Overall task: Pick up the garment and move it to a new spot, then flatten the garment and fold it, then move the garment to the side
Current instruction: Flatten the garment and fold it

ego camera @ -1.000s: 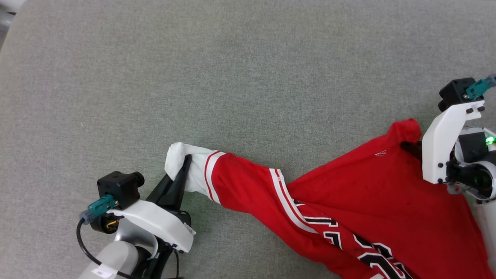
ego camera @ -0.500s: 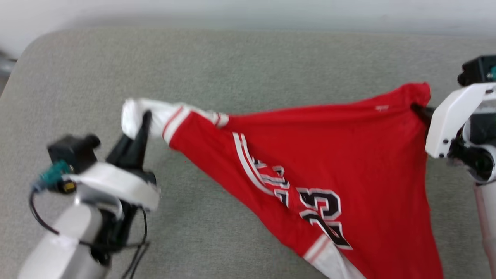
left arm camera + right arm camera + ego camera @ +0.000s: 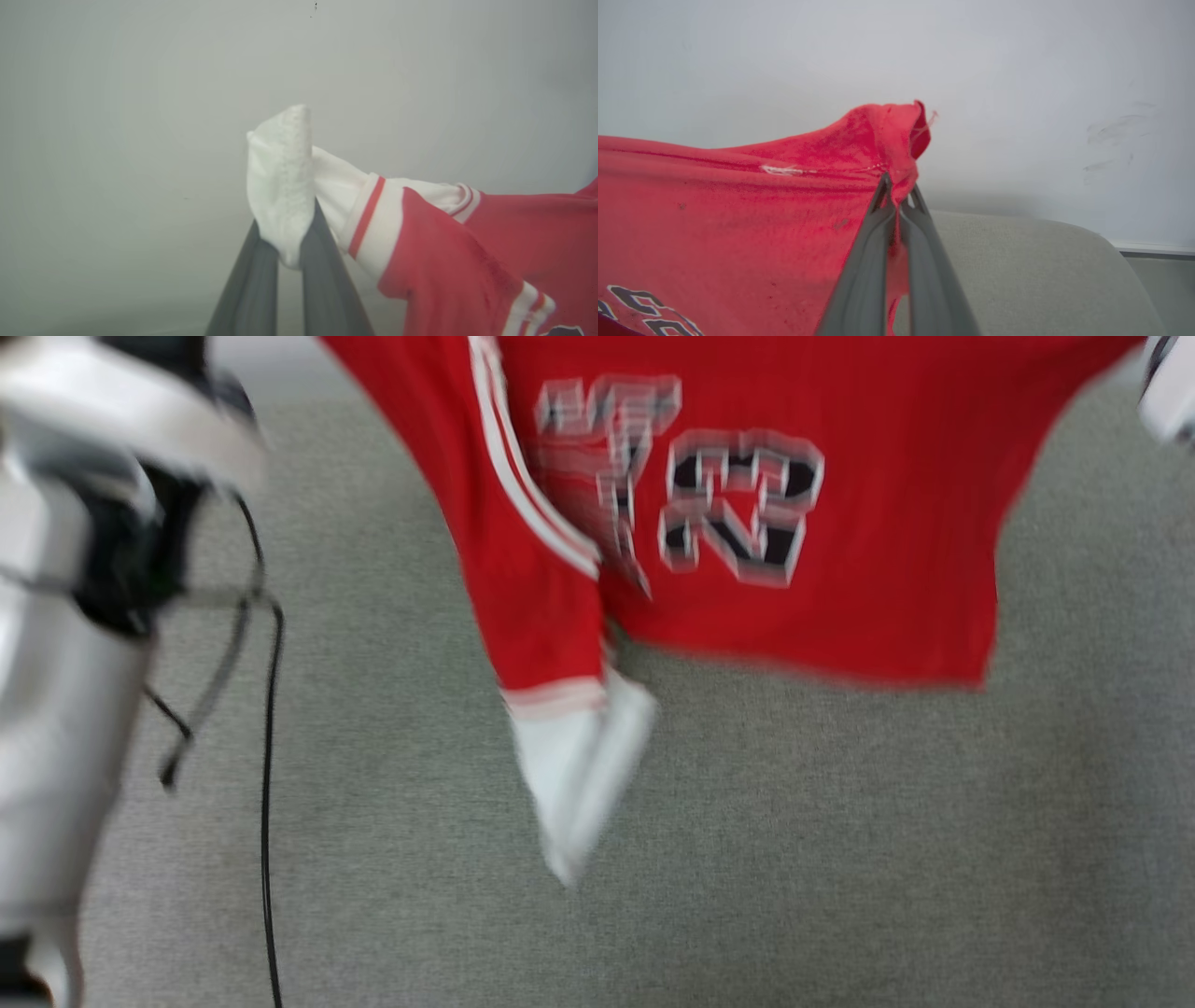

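The garment (image 3: 887,569), a red shirt with black white-edged lettering, hangs stretched in the air above the grey surface, blurred in the head view. One white sleeve end (image 3: 574,775) dangles free below it. In the left wrist view my left gripper (image 3: 287,224) is shut on the other white sleeve end (image 3: 280,177), and the red sleeve (image 3: 467,252) runs off to the right. In the right wrist view my right gripper (image 3: 899,186) is shut on a bunched red corner of the garment (image 3: 738,210). My pale left forearm (image 3: 56,663) stands at the head view's left.
A grey fabric surface (image 3: 747,849) lies under the shirt, and its rounded end (image 3: 1041,261) shows in the right wrist view. A black cable (image 3: 266,756) hangs beside my left arm. A plain pale wall (image 3: 140,93) is behind.
Both arms have risen and lifted the garment off the surface; it went from being held low over it to hanging spread between the grippers. The head view has shifted as well.
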You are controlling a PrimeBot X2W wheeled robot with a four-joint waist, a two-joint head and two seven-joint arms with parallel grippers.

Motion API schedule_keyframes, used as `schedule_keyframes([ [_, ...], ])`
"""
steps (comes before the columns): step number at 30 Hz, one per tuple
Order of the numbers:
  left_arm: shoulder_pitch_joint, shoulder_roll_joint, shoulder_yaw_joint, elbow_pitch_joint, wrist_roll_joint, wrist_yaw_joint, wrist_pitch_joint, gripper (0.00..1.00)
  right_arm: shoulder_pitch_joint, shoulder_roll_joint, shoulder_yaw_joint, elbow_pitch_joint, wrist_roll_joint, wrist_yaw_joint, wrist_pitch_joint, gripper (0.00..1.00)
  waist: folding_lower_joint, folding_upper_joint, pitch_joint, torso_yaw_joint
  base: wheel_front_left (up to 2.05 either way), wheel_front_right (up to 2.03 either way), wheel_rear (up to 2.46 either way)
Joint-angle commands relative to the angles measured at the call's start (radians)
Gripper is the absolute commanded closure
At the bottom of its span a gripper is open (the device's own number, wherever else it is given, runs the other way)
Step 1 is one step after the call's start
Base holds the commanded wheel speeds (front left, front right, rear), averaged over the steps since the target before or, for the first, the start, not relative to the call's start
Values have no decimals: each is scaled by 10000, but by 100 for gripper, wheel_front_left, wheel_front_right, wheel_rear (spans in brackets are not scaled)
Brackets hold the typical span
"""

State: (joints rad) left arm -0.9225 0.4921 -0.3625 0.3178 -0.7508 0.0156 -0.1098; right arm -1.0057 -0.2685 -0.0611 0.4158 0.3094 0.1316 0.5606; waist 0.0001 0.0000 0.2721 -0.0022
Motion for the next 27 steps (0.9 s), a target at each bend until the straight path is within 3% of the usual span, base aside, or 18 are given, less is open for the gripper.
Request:
schedule_keyframes([
  [1,-462,110,83,336,117,-38,25,100,-336,-21,-137,113,-190,-19,-205,100,-1,0,241,-142,0,0,0],
  [7,-3256,248,213,1953,485,-351,-95,100,-2349,133,-643,677,-637,-22,-1203,100,-1,0,1106,-389,0,0,0],
  [8,-4411,315,234,2612,640,-491,-110,100,-3160,203,-795,888,-868,-24,-1820,100,-1,0,1503,-462,0,0,0],
  [12,-5700,445,202,3204,806,-709,-129,100,-3875,286,-822,891,-1159,-27,-2441,100,-1,0,2111,-499,0,0,0],
  [19,-6379,262,28,4014,624,-1103,-176,100,-4184,646,-497,1447,-1228,-29,-3006,100,-1,0,2990,-426,0,0,0],
  [27,-5337,-86,-223,4790,-190,-1437,-426,100,-3773,769,558,2789,-612,-18,-3549,100,-1,0,3421,-337,0,0,0],
])
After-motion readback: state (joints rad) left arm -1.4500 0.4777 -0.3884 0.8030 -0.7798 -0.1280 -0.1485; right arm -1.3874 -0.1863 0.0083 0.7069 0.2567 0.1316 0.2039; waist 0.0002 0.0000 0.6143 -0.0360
